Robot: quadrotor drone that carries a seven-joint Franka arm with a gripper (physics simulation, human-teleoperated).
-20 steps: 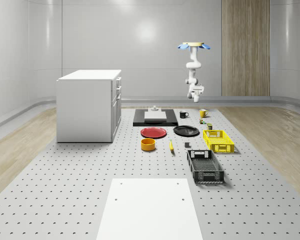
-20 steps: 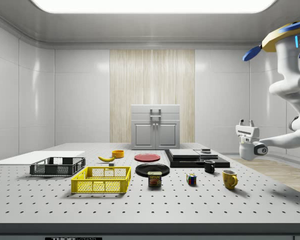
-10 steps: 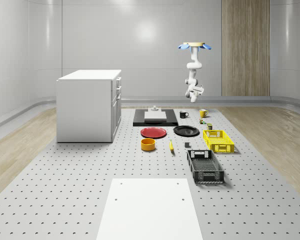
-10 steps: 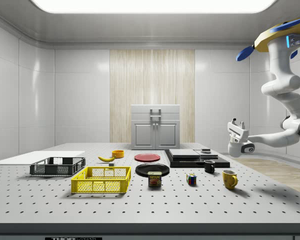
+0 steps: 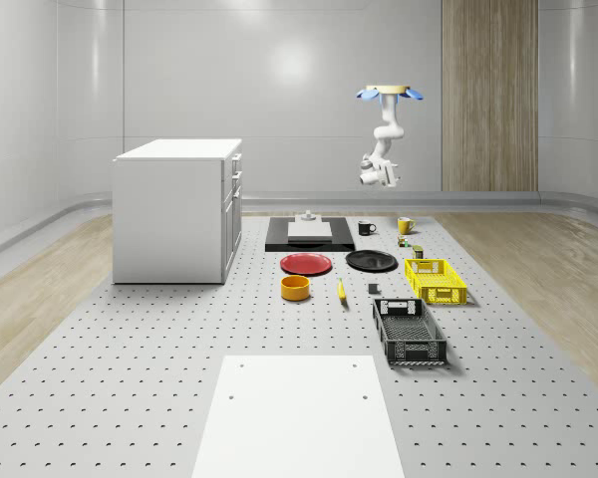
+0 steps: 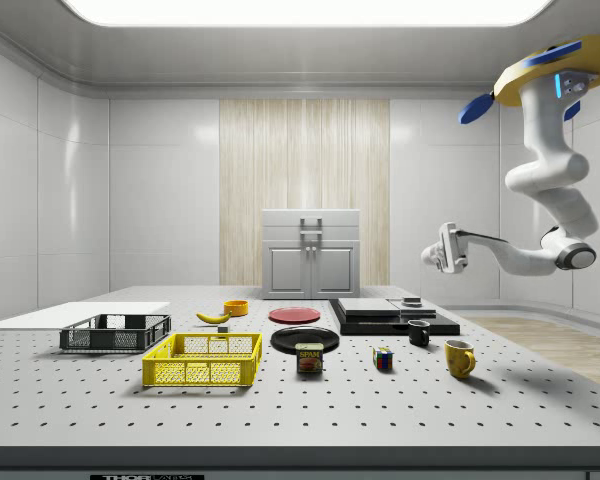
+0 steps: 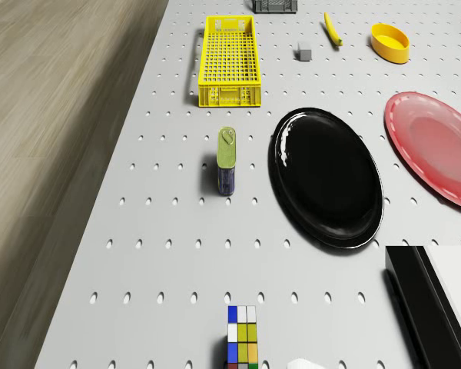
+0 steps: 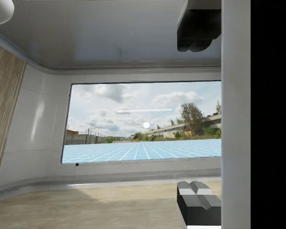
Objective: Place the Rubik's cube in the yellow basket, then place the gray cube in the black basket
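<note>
The Rubik's cube (image 6: 382, 359) (image 7: 242, 338) (image 5: 404, 240) sits on the table's far end, near a yellow mug. The small gray cube (image 7: 303, 53) (image 5: 373, 289) lies between the yellow basket (image 5: 436, 280) (image 6: 204, 360) (image 7: 230, 60) and a banana. The black basket (image 5: 409, 332) (image 6: 115, 333) stands nearer than the yellow one. The drone (image 5: 387, 93) (image 6: 540, 75) hovers high over the table's far end. Its arm holds the gripper (image 6: 432, 256) (image 5: 367, 175) (image 8: 198, 114) level, well above the table and the Rubik's cube. The fingers (image 8: 195, 28) stand open with nothing between them.
A tin can (image 7: 227, 160) (image 6: 310, 358), a black plate (image 7: 326, 177) and a red plate (image 7: 438, 146) lie mid-table. A yellow mug (image 6: 459, 357), a black mug (image 6: 418, 333) and a black platform (image 5: 309, 234) are at the far end. A white cabinet (image 5: 176, 209) stands at the whole-scene view's left.
The arm has swung the gripper from pointing upward to level, raising it. The drone has drifted a little toward the side view's left. The table objects have not moved.
</note>
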